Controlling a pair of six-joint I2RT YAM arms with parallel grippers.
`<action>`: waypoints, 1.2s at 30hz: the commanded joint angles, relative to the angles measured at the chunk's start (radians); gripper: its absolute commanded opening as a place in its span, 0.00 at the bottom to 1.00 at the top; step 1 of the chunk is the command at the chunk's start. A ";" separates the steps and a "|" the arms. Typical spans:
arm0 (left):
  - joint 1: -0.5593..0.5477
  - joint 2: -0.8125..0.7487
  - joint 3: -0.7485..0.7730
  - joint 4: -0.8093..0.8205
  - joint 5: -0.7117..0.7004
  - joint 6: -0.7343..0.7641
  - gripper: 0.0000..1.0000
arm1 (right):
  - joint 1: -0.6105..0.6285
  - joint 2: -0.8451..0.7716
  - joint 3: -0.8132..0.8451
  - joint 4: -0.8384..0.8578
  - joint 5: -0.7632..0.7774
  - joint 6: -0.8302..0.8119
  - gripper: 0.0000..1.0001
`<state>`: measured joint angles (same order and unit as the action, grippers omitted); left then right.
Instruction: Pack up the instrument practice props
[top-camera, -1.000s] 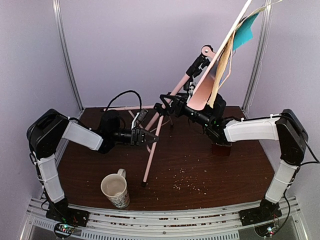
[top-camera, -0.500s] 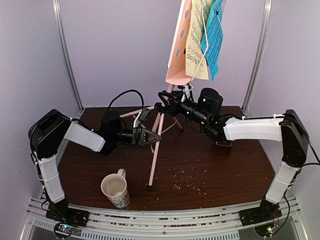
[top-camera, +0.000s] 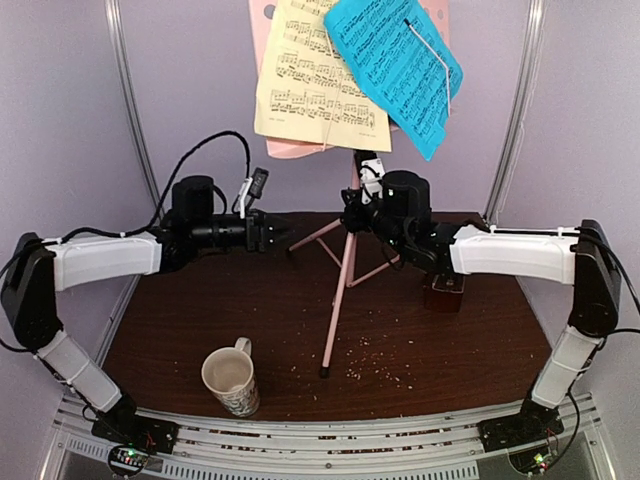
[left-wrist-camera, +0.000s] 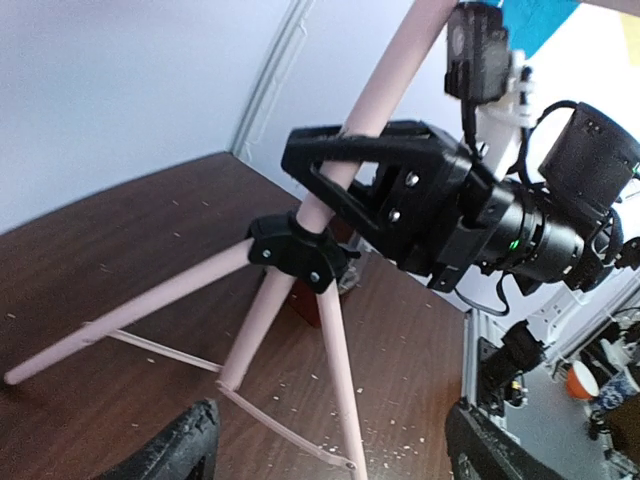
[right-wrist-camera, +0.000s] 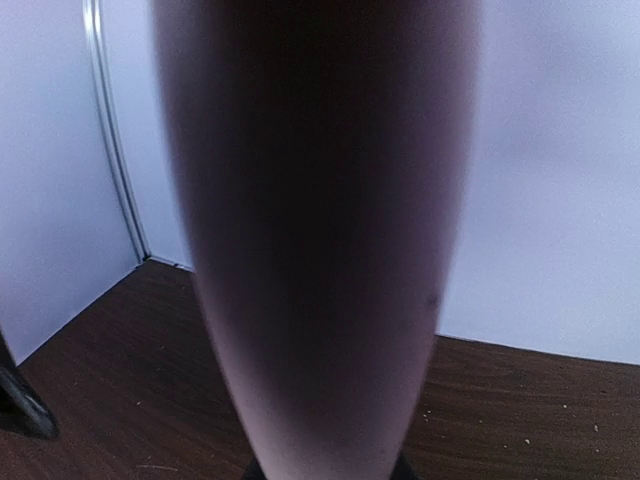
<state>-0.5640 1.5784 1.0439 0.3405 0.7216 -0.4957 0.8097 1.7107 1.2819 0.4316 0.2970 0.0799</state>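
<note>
Pink music stand (top-camera: 337, 305) is upright mid-worktop (top-camera: 470, 350), three legs splayed, feet down. Thin tubing, so probably light but top-heavy. The perforated desk up top carries the yellow sheets (top-camera: 315, 90) and blue sheet (top-camera: 392, 65). They're loose paper, with a wire arm across each one; tilt the stand and they'll likely stay on.

Tube looks smooth: expect it to slip or spin about its own axis in a two-finger pinch. Best hold, I reckon, is the centre pole just above the black leg hub (left-wrist-camera: 300, 252), low and stiff. Legs and their thin struts look bendy, so avoid them.

Right gripper (top-camera: 352, 218) is pinched on the pole right there, above the hub; its wrist view is blurred pole down the middle, with wall and worktop either side. Left gripper (top-camera: 283, 230) is spread wide, left of the stand, touching nothing.

Small metronome (top-camera: 443, 293) sits on the worktop behind the right forearm, mostly hidden. Cream mug (top-camera: 232, 380) is near the front, apart from the legs.
</note>
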 joint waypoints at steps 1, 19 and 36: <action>0.072 -0.123 0.040 -0.281 -0.179 0.147 0.82 | 0.016 0.014 0.152 0.024 0.252 0.063 0.00; 0.225 -0.391 -0.048 -0.332 -0.471 0.287 0.86 | 0.130 0.399 0.647 -0.197 0.673 0.185 0.00; 0.225 -0.534 -0.196 -0.213 -0.603 0.317 0.86 | 0.139 0.216 0.296 -0.074 0.420 0.205 1.00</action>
<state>-0.3401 1.1130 0.8799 0.0200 0.2077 -0.1997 0.9432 2.0224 1.6653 0.3054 0.7883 0.2737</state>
